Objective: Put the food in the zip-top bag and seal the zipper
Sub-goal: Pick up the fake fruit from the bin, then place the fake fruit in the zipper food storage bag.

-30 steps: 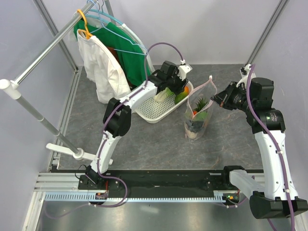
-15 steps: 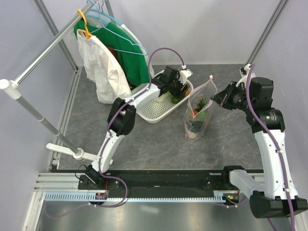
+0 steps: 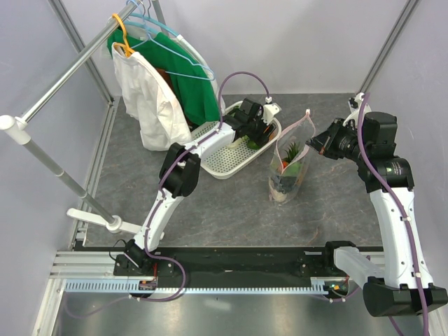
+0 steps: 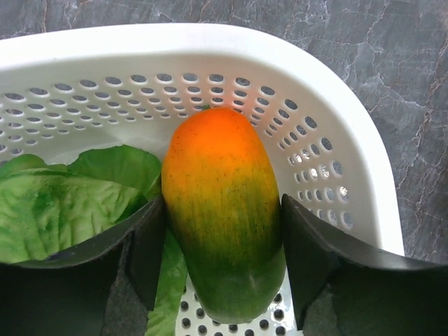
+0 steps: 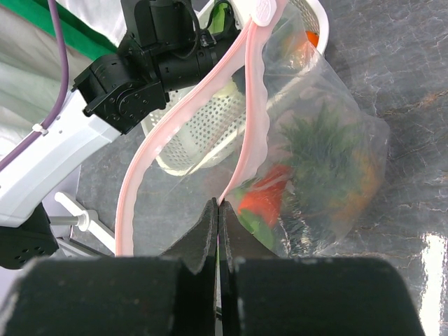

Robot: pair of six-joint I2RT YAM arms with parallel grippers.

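The clear zip-top bag (image 3: 287, 171) stands upright right of the white basket (image 3: 217, 170). It holds a red chili (image 5: 262, 196), a green leafy piece (image 5: 329, 147) and other food. My right gripper (image 3: 313, 145) is shut on the bag's pink zipper strip (image 5: 255, 133) and holds the mouth up and open; the wrist view shows the pinch (image 5: 218, 206). My left gripper (image 3: 257, 133) is down in the basket. In its wrist view the gripper (image 4: 223, 231) is shut on an orange-and-green mango (image 4: 220, 189) that rests on the basket floor beside green lettuce (image 4: 56, 203).
The basket's perforated wall (image 4: 350, 133) curves close round the mango. A clothes rail (image 3: 63, 77) with a white shirt (image 3: 150, 105) and a green garment (image 3: 192, 84) on hangers stands at the back left. The left arm (image 5: 154, 56) lies left of the bag's mouth.
My left gripper has moved down into the basket's far end, onto the mango. The right arm and the bag have held still.
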